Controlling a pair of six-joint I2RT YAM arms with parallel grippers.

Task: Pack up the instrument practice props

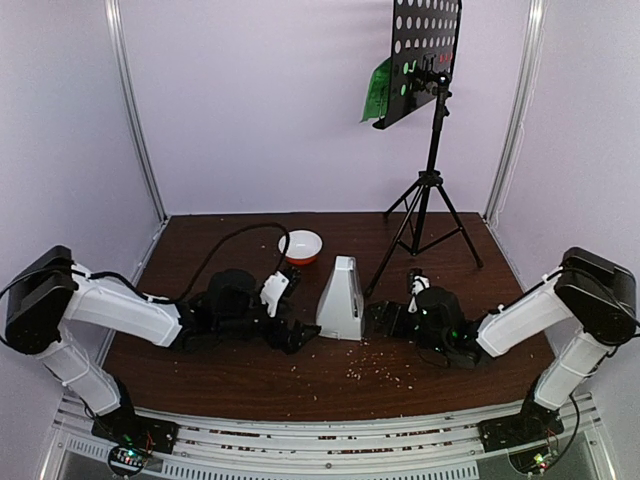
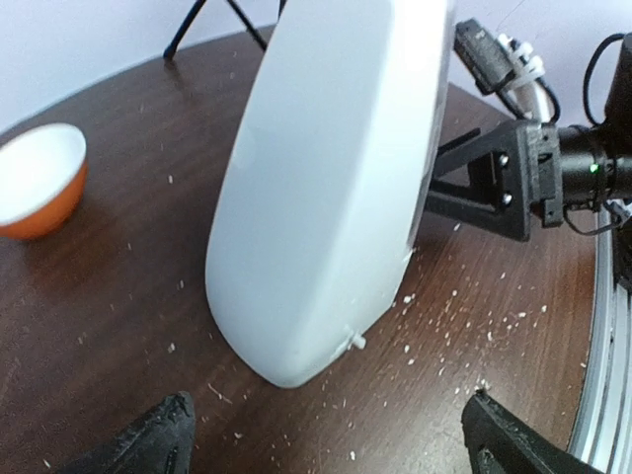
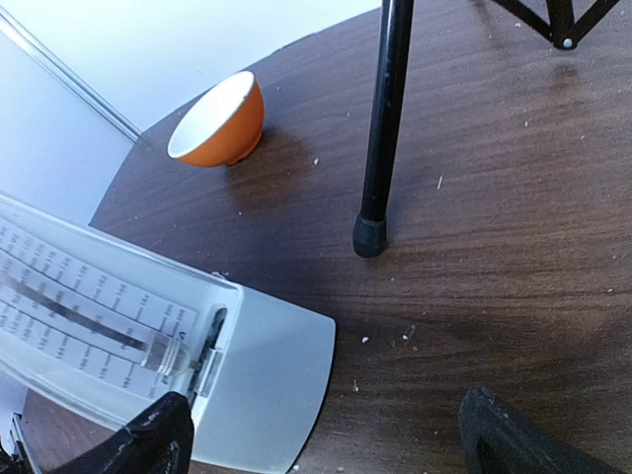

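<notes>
1. The white pyramid-shaped plastic metronome (image 1: 340,298) stands upright near the middle of the dark brown wooden counter (image 1: 250,385).
2. It is probably light, rigid, slick and tapered; take it low across its flanks.
3. The left gripper (image 2: 331,444) and right gripper (image 3: 326,439) gape wide, empty, either side of it.

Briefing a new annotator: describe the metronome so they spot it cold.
Find the dark wooden table, then its middle, just in front of the legs of the tall black music stand. The metronome is the white pyramid standing there; the nearby bowl is low, round and orange outside.
</notes>
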